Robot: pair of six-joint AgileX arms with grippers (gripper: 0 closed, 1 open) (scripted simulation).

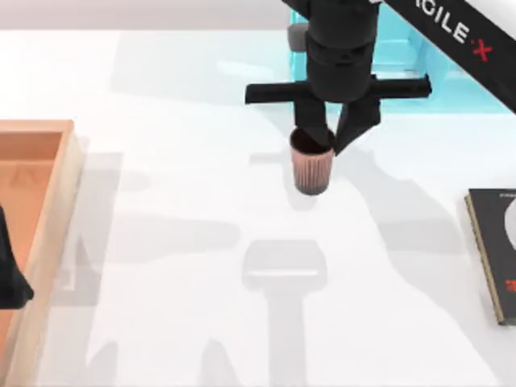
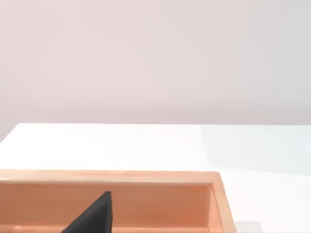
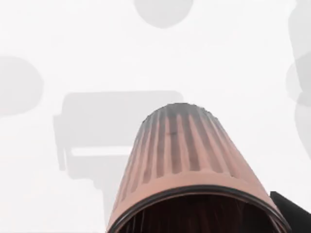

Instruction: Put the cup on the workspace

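Note:
The cup, a ribbed reddish-brown tumbler with a dark inside, stands upright over the white workspace, a little behind the table's middle. My right gripper reaches down from above and is shut on the cup's rim, one finger inside and the other outside. In the right wrist view the cup shows close up against the white workspace. Whether its base touches the surface I cannot tell. My left gripper is parked at the left edge over the orange tray.
An orange wooden tray lies along the table's left side, and its rim also shows in the left wrist view. A light-blue shelf unit stands at the back right behind the right arm. A black book lies at the right edge.

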